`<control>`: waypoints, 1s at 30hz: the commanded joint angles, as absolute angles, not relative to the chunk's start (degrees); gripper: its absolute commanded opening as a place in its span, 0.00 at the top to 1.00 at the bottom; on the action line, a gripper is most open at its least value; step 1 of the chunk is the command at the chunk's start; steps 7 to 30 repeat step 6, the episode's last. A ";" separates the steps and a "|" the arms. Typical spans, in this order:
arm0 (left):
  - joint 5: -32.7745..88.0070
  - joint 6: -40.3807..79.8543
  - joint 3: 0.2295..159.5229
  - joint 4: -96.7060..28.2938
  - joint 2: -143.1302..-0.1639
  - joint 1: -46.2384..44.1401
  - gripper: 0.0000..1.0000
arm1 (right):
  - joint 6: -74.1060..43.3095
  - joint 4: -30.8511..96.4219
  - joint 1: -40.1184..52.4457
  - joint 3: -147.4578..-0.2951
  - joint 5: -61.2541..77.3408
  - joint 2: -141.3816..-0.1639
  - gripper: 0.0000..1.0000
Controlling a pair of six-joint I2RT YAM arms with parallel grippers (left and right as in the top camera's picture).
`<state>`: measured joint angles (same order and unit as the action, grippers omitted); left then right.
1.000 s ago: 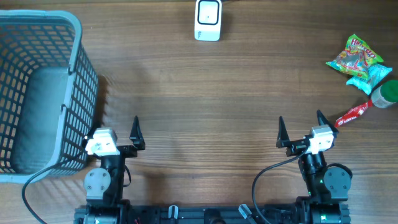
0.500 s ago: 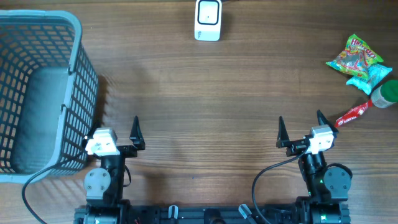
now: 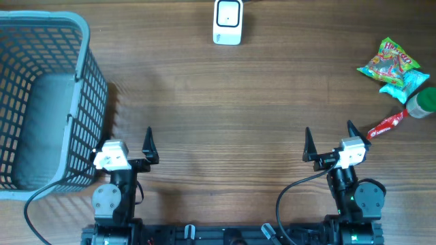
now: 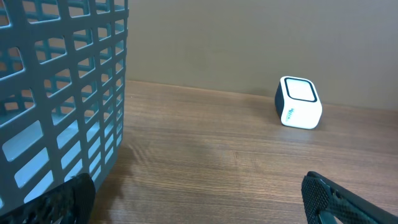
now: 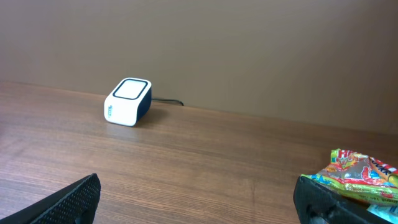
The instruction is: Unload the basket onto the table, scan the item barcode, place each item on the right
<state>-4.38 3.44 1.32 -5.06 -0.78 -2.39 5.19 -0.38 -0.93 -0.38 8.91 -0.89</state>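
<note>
Left pincer [image 3: 124, 139] and right pincer [image 3: 328, 133] both wide open, empty. Red stick packet [image 3: 387, 124] lay on tabletop [image 3: 225, 102] just right of right pincer, slanting away to right. Candy bag [image 3: 391, 64] farther back. Right arm nearer. Scanner [image 3: 227, 22] far back, middle. Nothing moved since earlier picture.

The bench [image 3: 225, 102] is brown wood grain, smooth with a dull sheen. The basket [image 3: 95, 102] is grey-blue moulded plastic lattice, matt. The scanner [image 3: 227, 20] is smooth white plastic, slightly glossy. The sweet bag [image 3: 390, 62] and red sachet [image 3: 386, 124] are shiny, crinkled plastic film.
</note>
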 commanded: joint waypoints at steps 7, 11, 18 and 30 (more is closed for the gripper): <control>-3.66 2.33 0.80 -4.84 -0.27 -2.02 0.00 | 4.38 -0.56 -0.64 -0.30 8.29 -0.54 0.00; -3.66 2.33 0.80 -4.84 -0.27 -2.02 0.00 | 4.38 -0.56 -0.64 -0.30 8.29 -0.54 0.00; -3.66 2.33 0.80 -4.84 -0.27 -2.02 0.00 | 4.38 -0.56 -0.64 -0.30 8.29 -0.54 0.00; -3.66 2.33 0.80 -4.84 -0.27 -2.02 0.00 | 4.38 -0.56 -0.64 -0.30 8.29 -0.54 0.00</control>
